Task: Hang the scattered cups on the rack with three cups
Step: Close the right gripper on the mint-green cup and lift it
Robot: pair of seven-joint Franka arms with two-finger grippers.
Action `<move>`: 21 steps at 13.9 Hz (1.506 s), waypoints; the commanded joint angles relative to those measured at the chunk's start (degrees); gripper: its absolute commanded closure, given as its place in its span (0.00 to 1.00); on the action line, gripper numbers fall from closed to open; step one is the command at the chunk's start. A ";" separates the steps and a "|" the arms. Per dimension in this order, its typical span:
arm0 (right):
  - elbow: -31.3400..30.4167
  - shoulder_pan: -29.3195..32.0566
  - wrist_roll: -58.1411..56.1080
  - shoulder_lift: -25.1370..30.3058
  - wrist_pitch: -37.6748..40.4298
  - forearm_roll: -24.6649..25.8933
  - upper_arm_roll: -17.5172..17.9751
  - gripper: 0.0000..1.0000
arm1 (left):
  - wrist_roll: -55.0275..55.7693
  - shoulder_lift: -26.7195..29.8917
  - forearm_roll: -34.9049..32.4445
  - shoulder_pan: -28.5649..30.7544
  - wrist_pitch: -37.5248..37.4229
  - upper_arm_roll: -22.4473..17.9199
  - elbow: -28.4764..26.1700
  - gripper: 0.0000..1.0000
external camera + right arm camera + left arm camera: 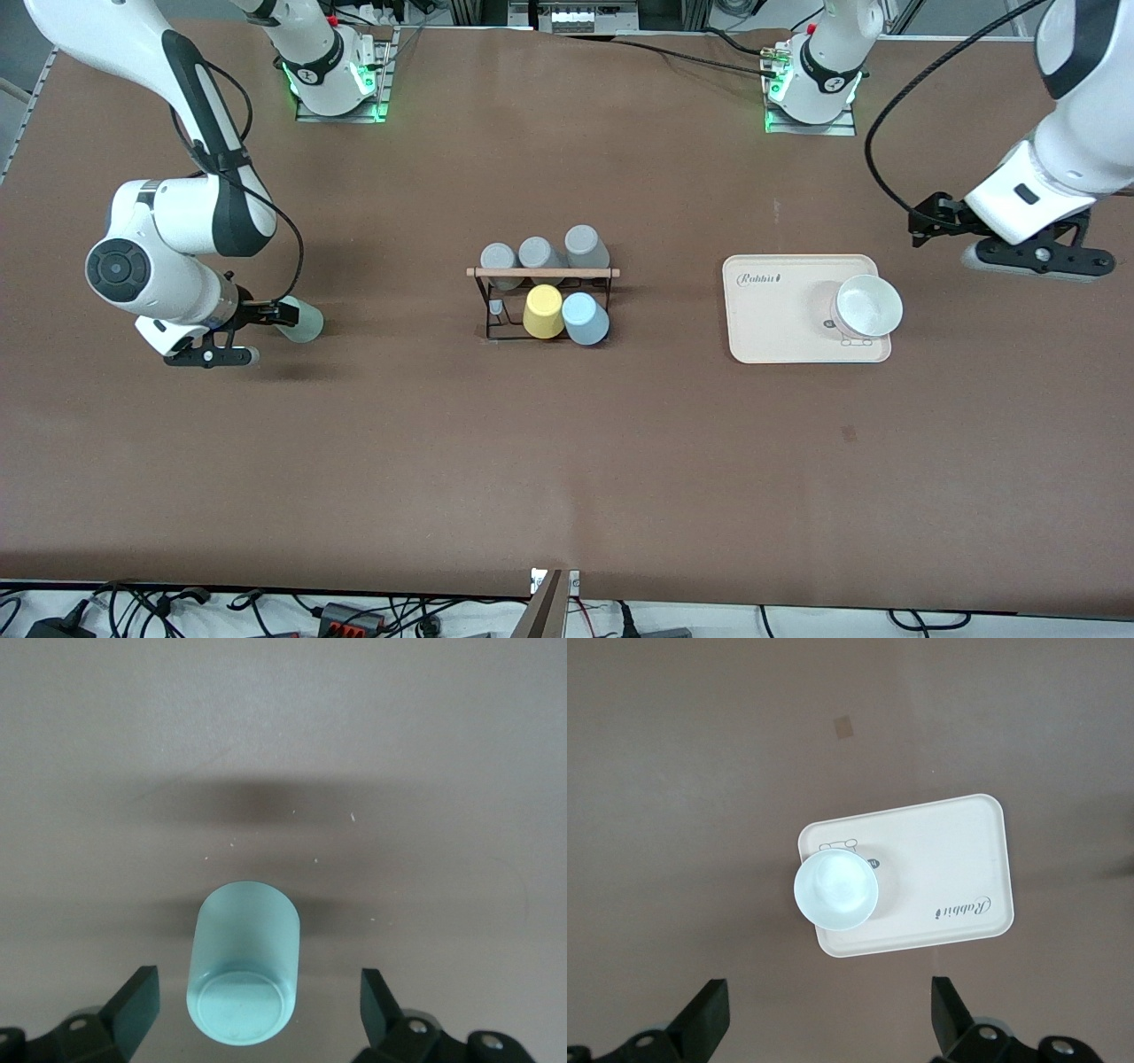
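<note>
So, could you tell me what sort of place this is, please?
Probably a robotics lab: two Franka arms bolted to a brown table, cables along its edge, with a rack of cups and a tray as props.

A brown table (567,461) is seen bearing a black wire rack (542,301), a cream tray (780,328) and a mint-green cup (301,321).

table (567,461): looked matt brown, faintly scuffed
rack (500,332): thin black wire, with a pale wooden rod (542,273) on top
mint-green cup (244,974): smooth, dull plastic by the look of it
tray (957,859): cream, smooth, low sheen
bowl (835,889): white, slightly glossy
grey cups (540,252): matt
</note>
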State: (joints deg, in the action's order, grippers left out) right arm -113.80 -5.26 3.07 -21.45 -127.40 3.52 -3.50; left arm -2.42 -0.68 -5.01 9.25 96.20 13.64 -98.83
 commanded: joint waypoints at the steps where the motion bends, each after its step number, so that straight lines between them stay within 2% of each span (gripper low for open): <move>1: -4.67 0.24 1.41 0.79 -4.33 -0.27 0.33 0.00 | 2.94 -2.74 0.09 0.15 -2.33 0.68 4.77 0.00; 4: -5.38 0.16 1.32 -0.87 -6.54 -3.69 0.42 0.00 | 4.35 -3.10 0.09 0.24 -2.69 0.77 4.96 0.00; 10: -5.38 0.07 1.32 -1.67 -6.81 -4.14 0.42 0.00 | 5.23 -2.75 0.35 0.07 -2.69 0.25 4.96 0.00; 11: -5.38 0.07 1.32 -1.67 -6.46 -4.14 0.51 0.19 | 5.23 -2.31 0.26 -2.02 -2.86 -1.32 4.87 0.00; 13: -5.30 0.07 1.32 -1.67 -6.19 -4.14 0.77 0.52 | 5.32 -2.22 0.35 -9.75 -2.69 -9.30 4.78 0.00; 14: -5.21 0.16 1.15 -1.67 -6.19 -4.14 0.86 0.64 | 5.23 -2.22 0.35 -10.04 -2.69 -9.68 4.78 0.00; 16: -4.60 0.07 0.10 -1.06 -6.10 -4.05 0.86 0.77 | 5.23 -2.22 0.35 -10.22 -2.77 -9.69 4.70 0.00; 19: -1.54 -0.46 -0.61 0.87 -3.48 -3.96 1.91 0.77 | 5.23 -2.22 0.35 -10.48 -2.77 -9.69 4.87 0.00; 21: 7.57 -0.81 -0.70 0.36 5.36 -3.87 3.66 0.77 | 5.32 -2.22 0.35 -10.40 -2.77 -9.60 5.05 0.00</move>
State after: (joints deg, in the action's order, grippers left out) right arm -113.81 -5.61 3.42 -21.73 -130.05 0.15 -1.36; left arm 2.43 -2.84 -4.99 -0.42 94.61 4.76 -95.25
